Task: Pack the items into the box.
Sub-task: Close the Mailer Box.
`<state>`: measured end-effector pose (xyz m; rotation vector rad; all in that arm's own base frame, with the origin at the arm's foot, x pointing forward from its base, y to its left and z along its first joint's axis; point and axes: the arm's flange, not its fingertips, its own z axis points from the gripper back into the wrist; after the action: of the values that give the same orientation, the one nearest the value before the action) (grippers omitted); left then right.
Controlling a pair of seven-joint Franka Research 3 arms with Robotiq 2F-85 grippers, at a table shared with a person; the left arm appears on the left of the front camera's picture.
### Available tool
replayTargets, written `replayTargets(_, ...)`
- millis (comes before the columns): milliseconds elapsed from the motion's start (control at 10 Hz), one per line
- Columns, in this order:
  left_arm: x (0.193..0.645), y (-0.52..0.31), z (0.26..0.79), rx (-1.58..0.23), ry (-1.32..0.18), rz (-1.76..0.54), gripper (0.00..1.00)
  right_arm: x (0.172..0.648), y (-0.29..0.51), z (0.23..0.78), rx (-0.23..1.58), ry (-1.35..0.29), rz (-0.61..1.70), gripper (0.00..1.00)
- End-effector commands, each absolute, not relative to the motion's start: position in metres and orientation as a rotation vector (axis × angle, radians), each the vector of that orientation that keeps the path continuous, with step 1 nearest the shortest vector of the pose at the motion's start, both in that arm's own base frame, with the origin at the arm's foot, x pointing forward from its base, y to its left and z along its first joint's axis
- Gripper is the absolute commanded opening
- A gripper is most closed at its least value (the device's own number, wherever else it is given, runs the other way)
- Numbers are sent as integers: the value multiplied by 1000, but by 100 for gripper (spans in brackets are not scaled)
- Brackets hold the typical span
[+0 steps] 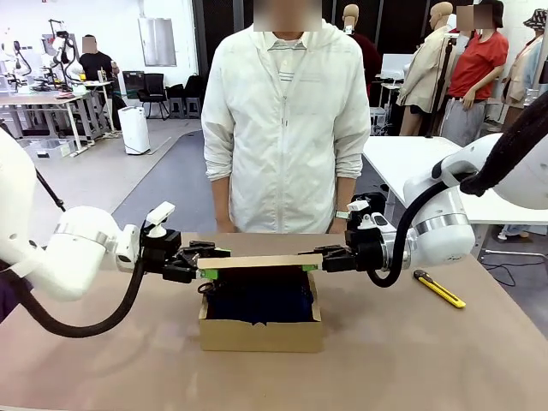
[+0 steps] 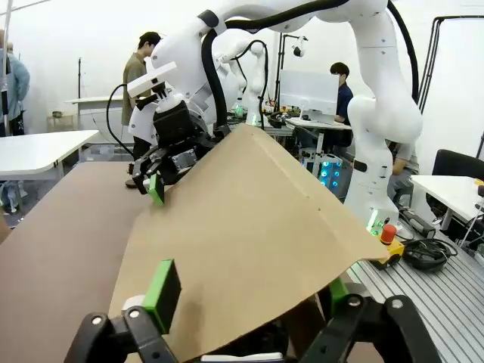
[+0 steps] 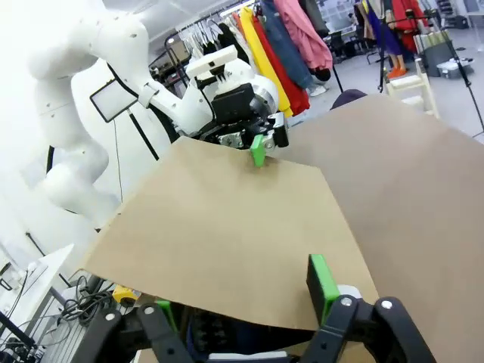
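Start with what sits nearest you on the table: the box [image 1: 261,321], brown cardboard, standing between the two arms. Dark navy fabric shows inside it — the pouch [image 1: 261,295] looks to be already in. You can make out the small black tool at the box's left edge, just below the left gripper.

Above the opening, the flap lid [image 1: 261,261] lies nearly level, seen edge-on from the front, with a gap left between it and the front wall. The left gripper [image 1: 205,272] stands at its left end and the right gripper [image 1: 310,265] at its right end.

In the left wrist view the left gripper [image 2: 246,299] has its green pads spread to either side of the flap lid [image 2: 249,227], one above the sheet and one under its edge; the jaws straddle it loosely, and they do not pinch it. The right wrist view gives the same for the right gripper [image 3: 249,302]: pads apart around the flap lid [image 3: 219,234], not pinching it.

Farther right on the table lies the yellow-and-black utility knife [image 1: 440,288], well apart from the box and no part of the job. Beyond the far edge a person [image 1: 287,120] stands facing you, hands down at the sides.

By my reading, packing is mostly done — what is left is to bring the lid fully down.
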<state>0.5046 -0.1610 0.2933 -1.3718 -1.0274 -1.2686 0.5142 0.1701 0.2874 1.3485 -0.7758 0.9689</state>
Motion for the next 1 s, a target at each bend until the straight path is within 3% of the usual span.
replayTargets(0, 494, -146, 301, -1331, -1085, -1283, 100, 501, 154, 292, 1313, -779, 1026, 100)
replayTargets(300, 466, -87, 310, -1214, -1216, -1177, 100, 484, 96, 297, 1230, -868, 921, 100)
replayTargets(600, 473, -99, 327, -1078, -1543, -1130, 100, 496, 126, 318, 1217, -1073, 839, 100)
replayTargets(700, 482, -117, 331, -1086, -1573, -1175, 100, 502, 145, 322, 1242, -1088, 836, 100)
replayTargets(900, 499, -156, 329, -1150, -1447, -1316, 100, 500, 177, 321, 1216, -1042, 950, 100)
